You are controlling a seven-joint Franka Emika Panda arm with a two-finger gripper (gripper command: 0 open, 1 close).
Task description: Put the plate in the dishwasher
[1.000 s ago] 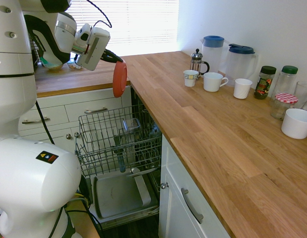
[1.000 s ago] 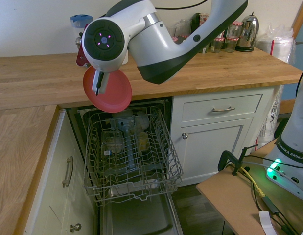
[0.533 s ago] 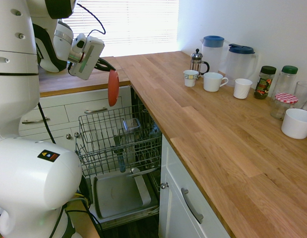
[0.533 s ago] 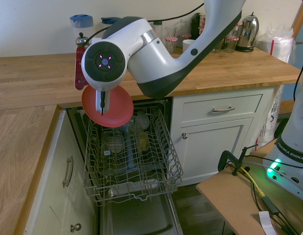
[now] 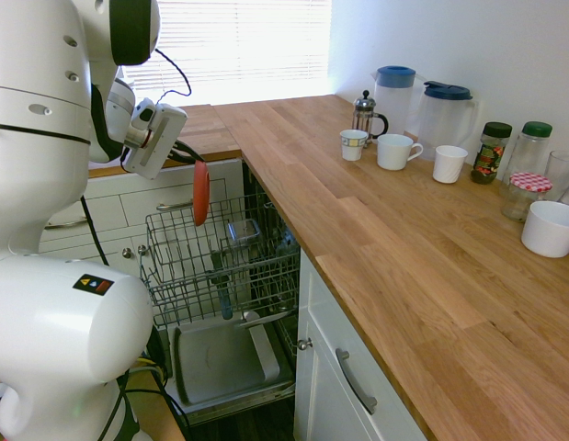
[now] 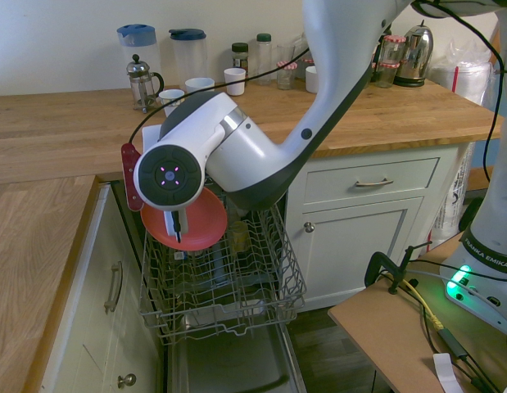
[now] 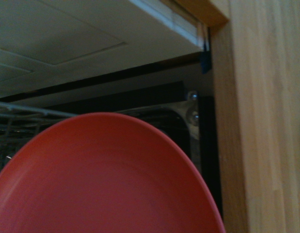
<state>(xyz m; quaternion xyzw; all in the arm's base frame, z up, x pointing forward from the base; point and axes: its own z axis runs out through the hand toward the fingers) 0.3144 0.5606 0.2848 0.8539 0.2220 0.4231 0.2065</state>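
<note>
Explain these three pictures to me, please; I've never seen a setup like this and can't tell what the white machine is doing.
The white machine is a robot arm in a kitchen. Two pictures come from cameras in the room, on opposite sides of the arm; the third comes from a camera on its wrist.

Its pincer is shut on the rim of a red plate, held on edge just above the wire rack pulled out of the open dishwasher. In the first room view the plate looks like a thin red strip because you see it edge-on. The wrist view is partly filled by the plate.

On the wooden counter stand mugs, two jugs, a coffee press, jars and a white bowl.
</note>
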